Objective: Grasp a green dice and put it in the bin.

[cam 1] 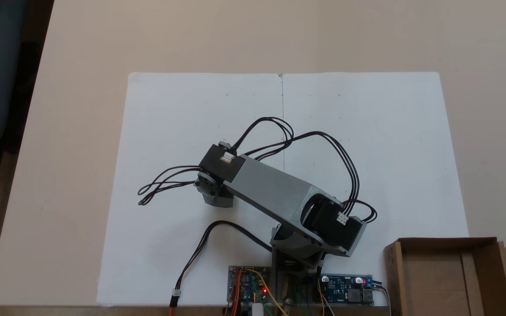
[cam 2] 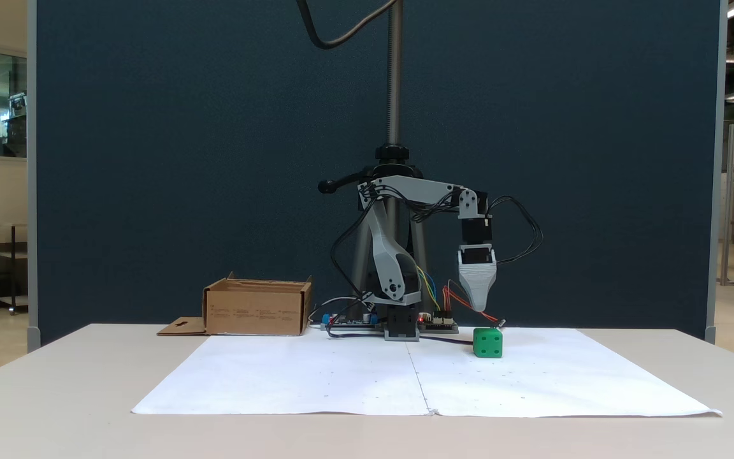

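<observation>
In a fixed view from the front, the bin (cam 2: pixel 257 309) sat far out at nine o'clock, while the gripper (cam 2: pixel 480 306) hung tip-down, jaw spread impossible to tell, with the green dice (cam 2: pixel 488 342) on the paper (cam 2: pixel 316 376) directly at its six o'clock, just beneath.

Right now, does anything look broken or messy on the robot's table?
Nothing stands out. The green dice sits flat on the white paper, right below the gripper. The bin stands upright beside the arm's base, undamaged.
</observation>
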